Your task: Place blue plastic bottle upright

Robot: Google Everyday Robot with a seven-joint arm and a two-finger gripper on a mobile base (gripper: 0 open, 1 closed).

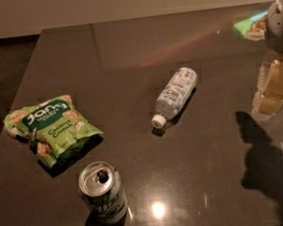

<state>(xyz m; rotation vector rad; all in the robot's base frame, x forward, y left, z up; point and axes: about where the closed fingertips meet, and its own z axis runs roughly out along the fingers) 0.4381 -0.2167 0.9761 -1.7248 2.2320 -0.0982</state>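
The blue plastic bottle lies on its side near the middle of the dark table. It is clear and pale bluish with a white label, and its white cap points toward the front left. My gripper hangs at the right edge of the view, above the table and well to the right of the bottle, not touching it. A grey part of my arm shows above the gripper.
A green-and-white drink can stands upright at the front left, its top opened. A green snack bag lies to the left. The table's left edge drops to dark floor. My arm's shadow falls at the front right.
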